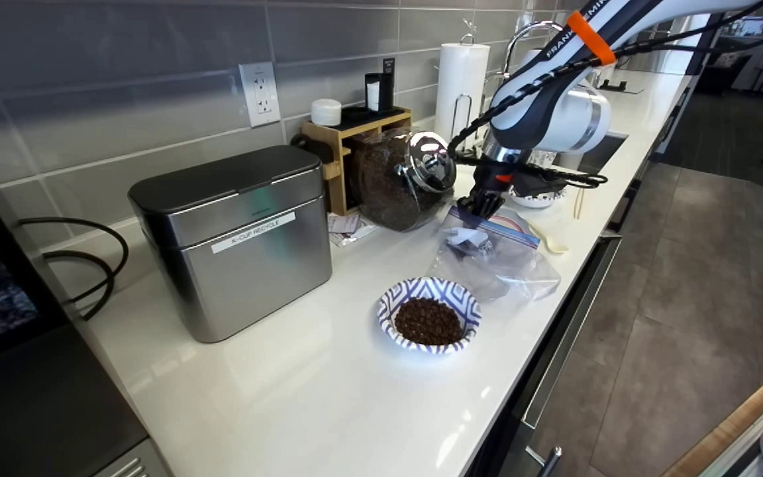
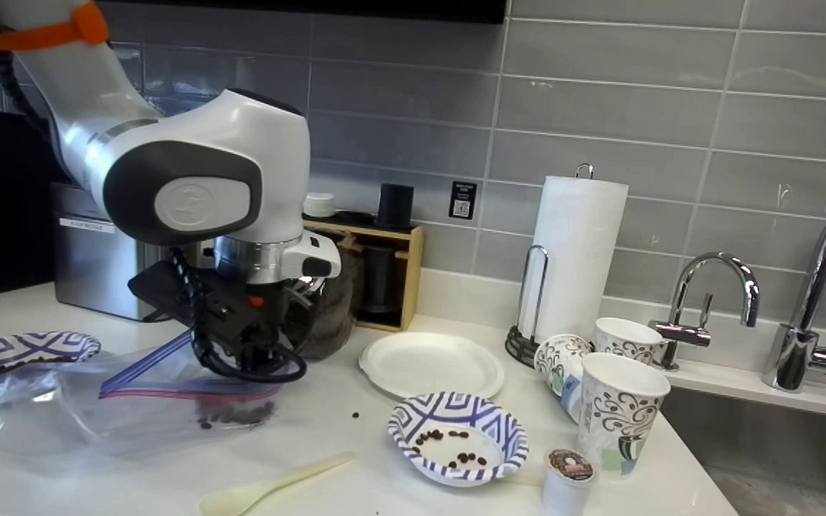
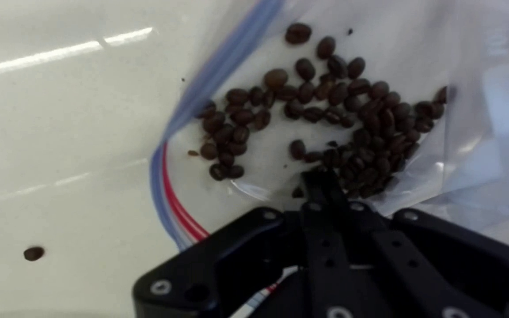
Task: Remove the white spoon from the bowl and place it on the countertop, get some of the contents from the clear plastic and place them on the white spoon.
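Observation:
The off-white spoon (image 2: 277,486) lies on the countertop beside the patterned bowl (image 2: 449,408) that holds a few coffee beans. The spoon (image 1: 549,240) also shows past the bag in an exterior view. The clear plastic bag (image 1: 507,268) lies on its side with its blue and red zip mouth open. Dark coffee beans (image 3: 378,132) are spread inside it in the wrist view. My gripper (image 3: 325,176) points down inside the bag mouth, fingers together, tips against the edge of the bean pile. Whether a bean sits between the tips cannot be seen.
Another patterned bowl (image 1: 471,311), full of beans, stands beside the bag. A white plate (image 2: 431,362), paper cups (image 2: 621,401) and a coffee pod (image 2: 567,480) stand near the sink. A glass jar (image 1: 385,179) and steel bin (image 1: 242,258) line the wall. A loose bean (image 3: 34,253) lies outside the bag.

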Available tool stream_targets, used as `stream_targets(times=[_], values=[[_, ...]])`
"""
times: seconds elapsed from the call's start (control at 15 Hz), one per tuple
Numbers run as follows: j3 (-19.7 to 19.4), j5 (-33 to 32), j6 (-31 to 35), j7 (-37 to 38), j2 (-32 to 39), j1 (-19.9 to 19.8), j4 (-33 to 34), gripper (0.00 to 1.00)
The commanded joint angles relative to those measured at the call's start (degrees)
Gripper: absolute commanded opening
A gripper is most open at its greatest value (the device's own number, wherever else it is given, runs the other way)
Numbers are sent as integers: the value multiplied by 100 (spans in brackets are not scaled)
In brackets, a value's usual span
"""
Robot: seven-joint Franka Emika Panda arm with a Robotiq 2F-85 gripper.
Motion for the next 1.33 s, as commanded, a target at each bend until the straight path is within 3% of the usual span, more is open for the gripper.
stream_targets(times=[0.0,0.6,1.27], values=[[-9,-287,1,242,132,40,72,0],[13,-113,-465,194,-154,-177,65,0],[-190,505,-1845,-96,-872,-365,113,0]])
